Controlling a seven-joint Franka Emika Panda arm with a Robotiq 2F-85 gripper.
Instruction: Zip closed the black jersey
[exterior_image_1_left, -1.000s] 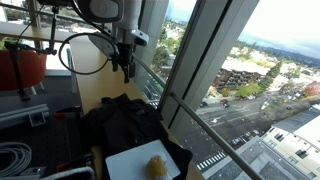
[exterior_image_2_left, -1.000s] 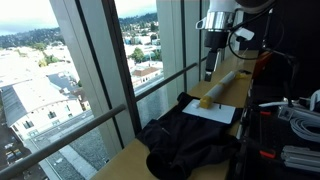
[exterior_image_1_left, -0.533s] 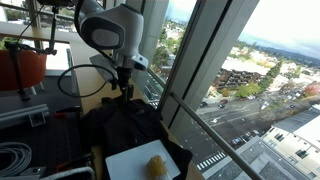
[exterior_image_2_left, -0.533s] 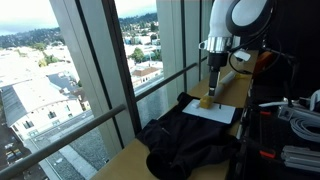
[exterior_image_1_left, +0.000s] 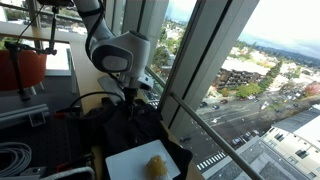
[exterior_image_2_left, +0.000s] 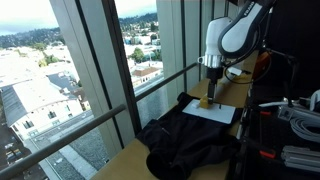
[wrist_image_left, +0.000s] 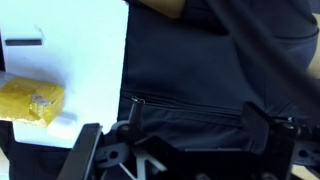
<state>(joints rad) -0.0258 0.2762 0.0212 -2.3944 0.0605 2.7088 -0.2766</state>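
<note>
The black jersey (exterior_image_1_left: 120, 128) lies crumpled on the table by the window and shows in both exterior views (exterior_image_2_left: 190, 140). In the wrist view it (wrist_image_left: 210, 70) fills most of the frame. A zip line runs across it, with a small zip pull (wrist_image_left: 137, 101) at its left end. My gripper (exterior_image_1_left: 130, 100) points straight down just above the jersey, seen from the far side too (exterior_image_2_left: 210, 92). In the wrist view the gripper (wrist_image_left: 195, 120) is open and empty. Its left finger is right by the zip pull, its right finger further along the zip.
A white sheet (exterior_image_1_left: 138, 160) with a yellow lump (exterior_image_1_left: 157, 166) lies partly on the jersey, also in the wrist view (wrist_image_left: 35, 103). Window glass and its rail (exterior_image_1_left: 185, 85) run close alongside. Cables (exterior_image_1_left: 15, 160) and a red object (exterior_image_1_left: 20, 65) sit on the inner side.
The arm has come down from well above the table to just over the jersey. The gripper now hangs close to the fabric. The jersey has not moved.
</note>
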